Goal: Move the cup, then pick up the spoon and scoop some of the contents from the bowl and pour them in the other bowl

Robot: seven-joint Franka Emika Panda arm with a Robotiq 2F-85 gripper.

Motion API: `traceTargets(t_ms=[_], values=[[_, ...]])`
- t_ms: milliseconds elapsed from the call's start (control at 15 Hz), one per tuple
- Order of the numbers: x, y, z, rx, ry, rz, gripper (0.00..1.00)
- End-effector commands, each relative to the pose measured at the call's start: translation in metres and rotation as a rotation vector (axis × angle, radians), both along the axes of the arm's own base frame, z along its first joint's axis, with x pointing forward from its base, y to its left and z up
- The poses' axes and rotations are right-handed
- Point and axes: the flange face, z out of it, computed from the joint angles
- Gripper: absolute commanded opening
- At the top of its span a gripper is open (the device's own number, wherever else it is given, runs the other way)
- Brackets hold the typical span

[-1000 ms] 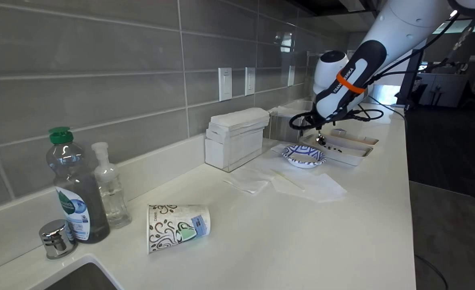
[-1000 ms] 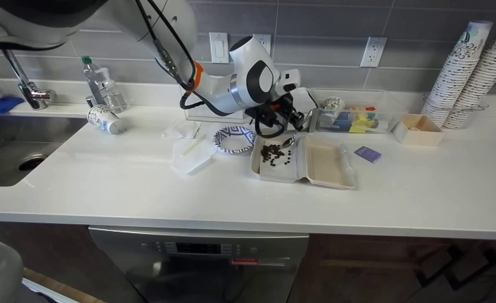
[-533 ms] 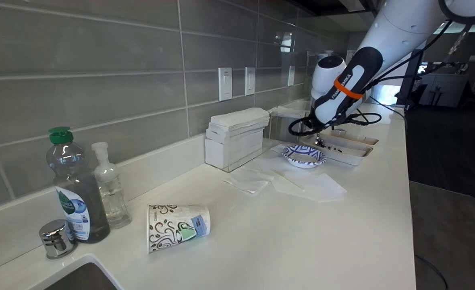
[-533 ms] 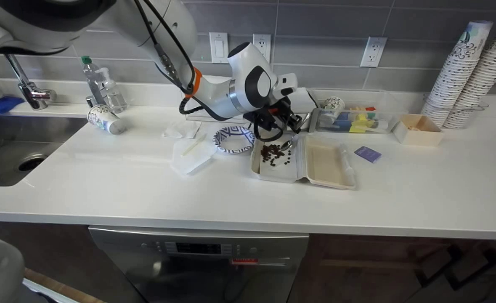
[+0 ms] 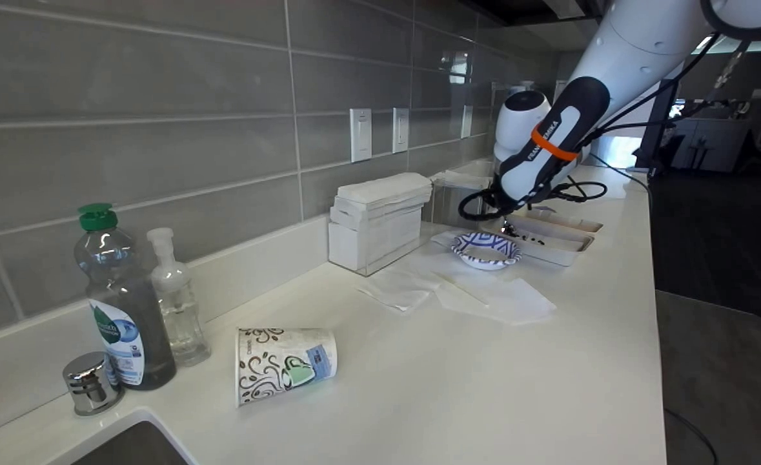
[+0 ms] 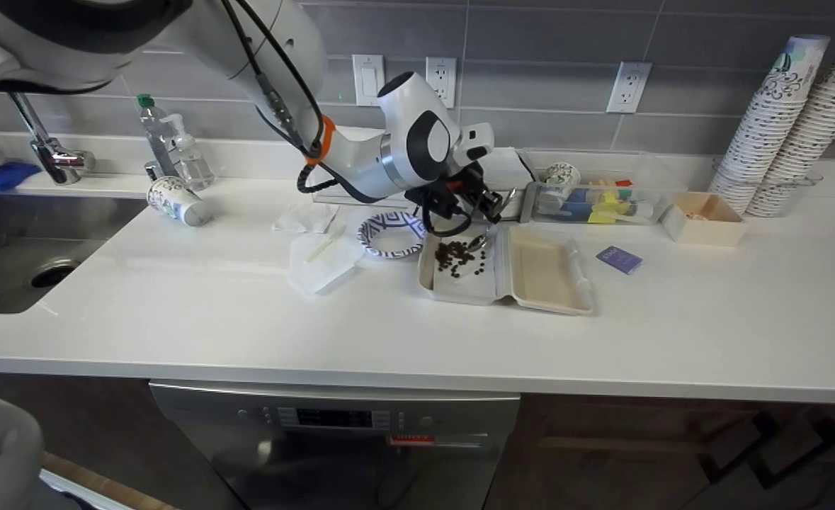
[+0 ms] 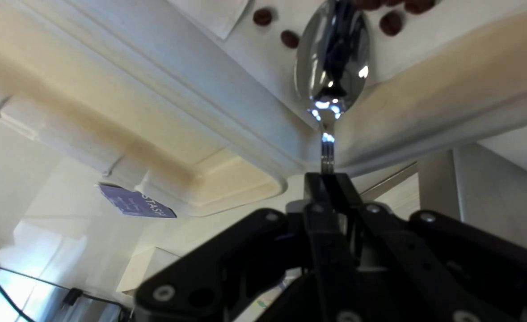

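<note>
Metal spoon sits pinched in your tool: lower it tip-first, slide under the beans, then lift level.

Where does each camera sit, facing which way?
An exterior view: near the sink, looking along the counter; arm shows.
An exterior view: from the counter's front, facing the wall; arm shows.
Wrist view: on the arm's end, facing the box; gripper shows, shut on the spoon.
Both exterior views share the tipped cup and bowl.
</note>
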Motion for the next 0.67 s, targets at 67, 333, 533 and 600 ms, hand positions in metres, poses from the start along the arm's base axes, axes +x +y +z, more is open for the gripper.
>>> traceTargets(t_ms=[67,333,533,600], values=[[-0.0039,0.008,-0.0051,0.028,-0.01,0.004,0.02],[-0.0045,0.0115,-0.0025,0.052,-0.021,0.002,0.02],[-0.0058,0.0131,-0.0007,0.076,-0.029,-0.01,0.02],[-0.0059,0.0132,-0.0008,0.08,-0.031,-0.014,0.02]])
